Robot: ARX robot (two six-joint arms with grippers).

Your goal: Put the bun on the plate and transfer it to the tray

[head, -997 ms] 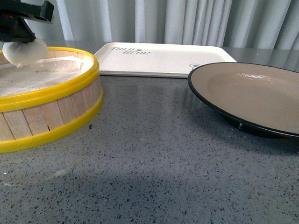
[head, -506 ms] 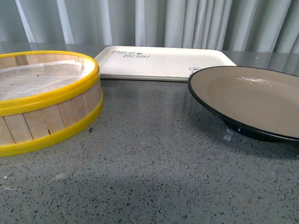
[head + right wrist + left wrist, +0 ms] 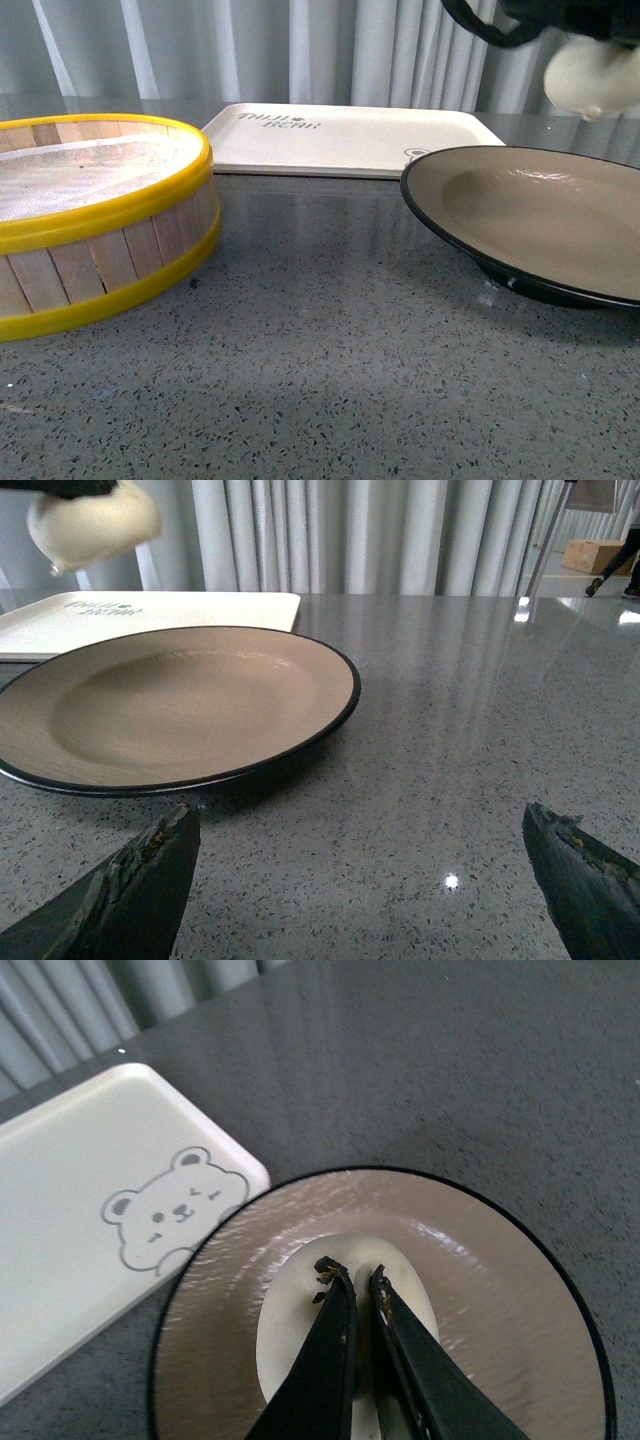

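Basket (image 3: pixel 110 250), left: a white liner (image 3: pixel 90 170) is seen inside. Tray (image 3: pixel 350 140), rear centre: printed lettering and a bear are noted on it. Plate (image 3: pixel 520 210), right: the bun (image 3: pixel 590 80) is held in the air above it, pinched by the left gripper (image 3: pixel 352 1278). The right gripper (image 3: pixel 365 880) is spread wide, grasping nothing, near the plate.

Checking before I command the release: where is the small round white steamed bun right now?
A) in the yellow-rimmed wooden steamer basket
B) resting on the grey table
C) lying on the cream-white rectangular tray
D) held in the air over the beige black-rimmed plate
D: the left gripper is shut on the small round white steamed bun, which hangs clear above the wide beige black-rimmed plate, whose inside is bare.
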